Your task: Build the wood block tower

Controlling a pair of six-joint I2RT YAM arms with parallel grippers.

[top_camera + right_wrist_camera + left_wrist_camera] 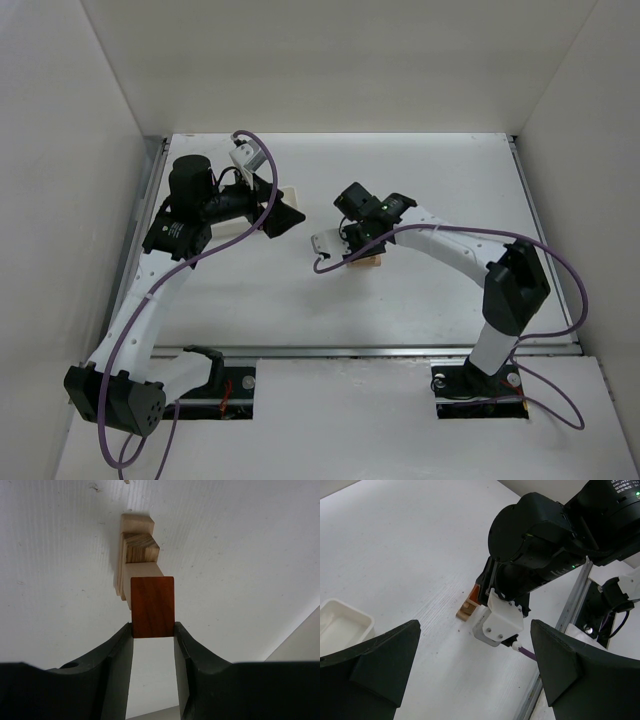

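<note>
We see the right gripper (153, 628) shut tight on an orange-red block (152, 606). One finger presses each long side of the block. In the right wrist view the block looks like a tall box shape. Its long side runs the same way as the fingers and points away from the wrist.

Just past it are the tan blocks (138, 545), stacked one on top of another. Their stack rises from the table toward the red block. The end of one tan block shows dark wood grain. The red block covers part of the nearest tan block. We cannot tell if they touch.

From the top camera the tan blocks (368, 261) sit near the middle of the table (430, 310), a little closer to its near edge. The right gripper (352, 246) is right over them.

The left gripper (475, 630) is wide open and holds nothing. From above, the left gripper (282, 212) hangs left of the middle of the table, well apart from the blocks. It points at them. A white tray (346, 624) lies just beside it. In the left wrist view one tan block (465, 611) lies flat on the table, with the red block (476, 591) standing tall above it.
</note>
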